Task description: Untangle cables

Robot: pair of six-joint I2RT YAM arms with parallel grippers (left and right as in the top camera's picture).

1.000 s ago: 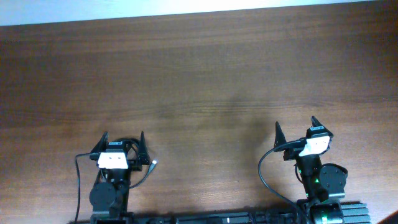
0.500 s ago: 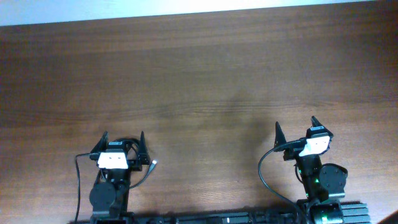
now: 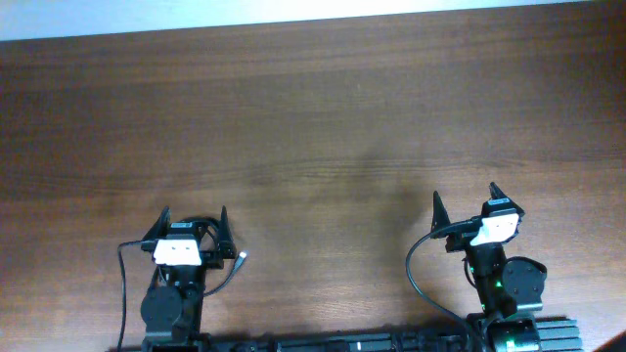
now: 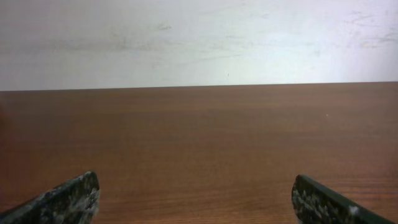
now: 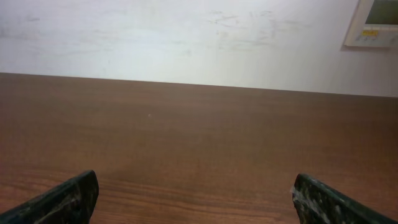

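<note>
Cables show in the overhead view. My left gripper (image 3: 194, 211) is raised near the table's front edge at the left, open, with only bare wood between its fingers (image 4: 74, 196). At the front right, my right gripper (image 3: 466, 193) is open too and holds nothing. In the left wrist view the left gripper (image 4: 194, 180) faces across the brown wooden table (image 3: 313, 117) toward a white wall. The right gripper (image 5: 196, 177) has the same outlook in the right wrist view.
Black wires fixed to the arms loop beside the left arm base (image 3: 124, 284) and the right arm base (image 3: 416, 274). A white wall (image 4: 199, 37) stands past the table's far edge. A pale wall panel (image 5: 376, 22) hangs at the upper right.
</note>
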